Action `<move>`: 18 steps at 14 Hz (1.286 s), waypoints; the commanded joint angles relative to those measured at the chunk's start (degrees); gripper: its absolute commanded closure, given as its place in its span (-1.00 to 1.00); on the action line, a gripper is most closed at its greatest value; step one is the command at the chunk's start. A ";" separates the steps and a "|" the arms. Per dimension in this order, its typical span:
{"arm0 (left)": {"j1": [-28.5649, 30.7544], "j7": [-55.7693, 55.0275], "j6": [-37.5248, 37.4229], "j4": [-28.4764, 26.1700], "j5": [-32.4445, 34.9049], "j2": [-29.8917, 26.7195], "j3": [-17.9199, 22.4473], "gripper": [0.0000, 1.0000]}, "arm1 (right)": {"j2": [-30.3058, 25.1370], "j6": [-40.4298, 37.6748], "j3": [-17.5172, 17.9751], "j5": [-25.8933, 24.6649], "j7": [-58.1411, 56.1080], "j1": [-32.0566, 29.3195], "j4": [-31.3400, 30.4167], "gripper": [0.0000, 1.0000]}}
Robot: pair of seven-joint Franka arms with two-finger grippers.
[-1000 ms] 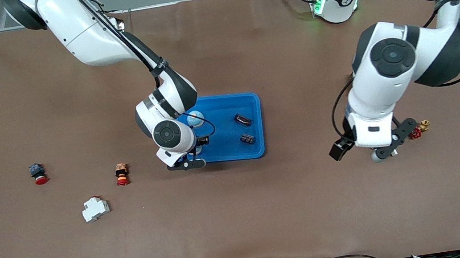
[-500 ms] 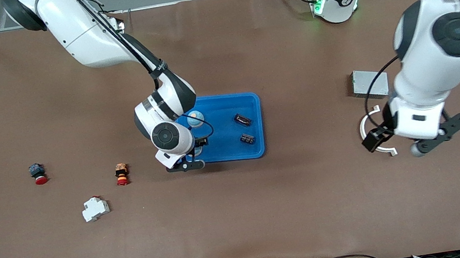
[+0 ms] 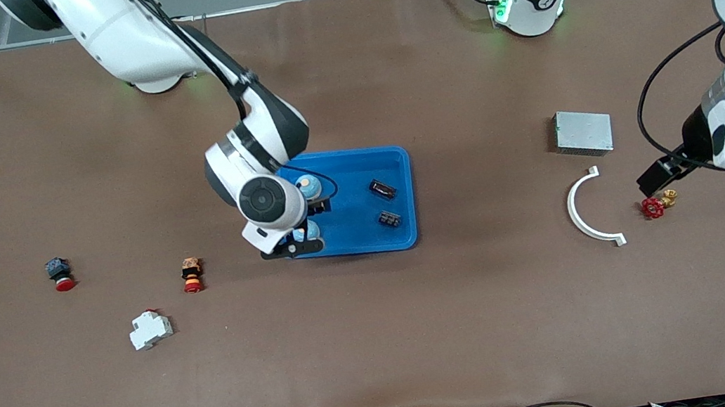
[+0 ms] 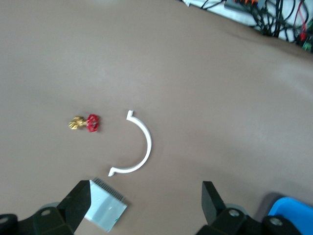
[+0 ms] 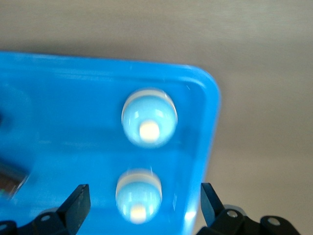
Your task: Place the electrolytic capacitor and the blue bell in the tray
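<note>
The right gripper (image 5: 142, 205) hung over the tray (image 3: 398, 156), jaws apart and holding nothing. Two blue bells (image 5: 149, 117) (image 5: 139, 195) sat in the tray's corner toward the right arm's end, one half hidden under the wrist in the front view. Two dark capacitors (image 3: 382, 188) (image 3: 390, 218) lay in the tray too, blurred. The left gripper (image 4: 145, 205) was moving up and aside, jaws apart, above a grey box (image 4: 105, 211) and white arc (image 4: 137, 149).
</note>
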 commanded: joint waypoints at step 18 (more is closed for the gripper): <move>-13.59 26.46 -8.53 -17.12 -12.51 -24.71 21.47 -1.00 | -51.85 -13.19 -2.03 0.29 -31.59 -36.70 -23.36 -1.00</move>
